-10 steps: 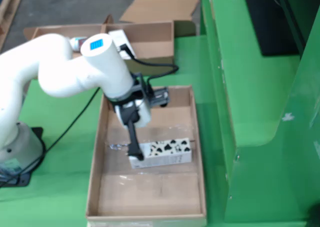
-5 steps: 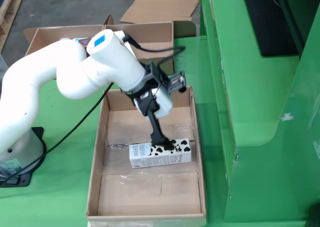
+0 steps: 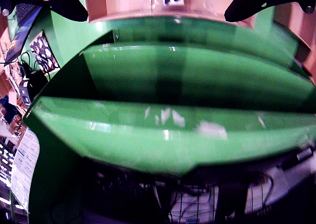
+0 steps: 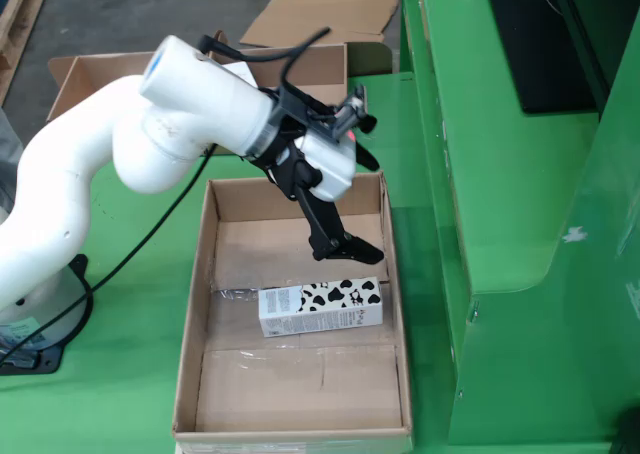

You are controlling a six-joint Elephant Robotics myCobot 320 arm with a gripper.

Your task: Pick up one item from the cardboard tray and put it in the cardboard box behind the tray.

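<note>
Side view: our end effector [image 4: 350, 249] hangs spread and empty above the milk carton [image 4: 320, 307] in the tray [image 4: 195, 304]; light, stiff, slick — we'd pinch its long sides.

You've got the cow-print carton [image 4: 320, 308] lying flat on its long side in the cardboard tray [image 4: 195, 304], roughly mid-floor and running across the tray toward its right wall in the view from the side. It's white with black patches on its right half, plain white at the left end. Beyond the tray's far end sits the cardboard box [image 4: 300, 74], open on top, flaps out.
</note>
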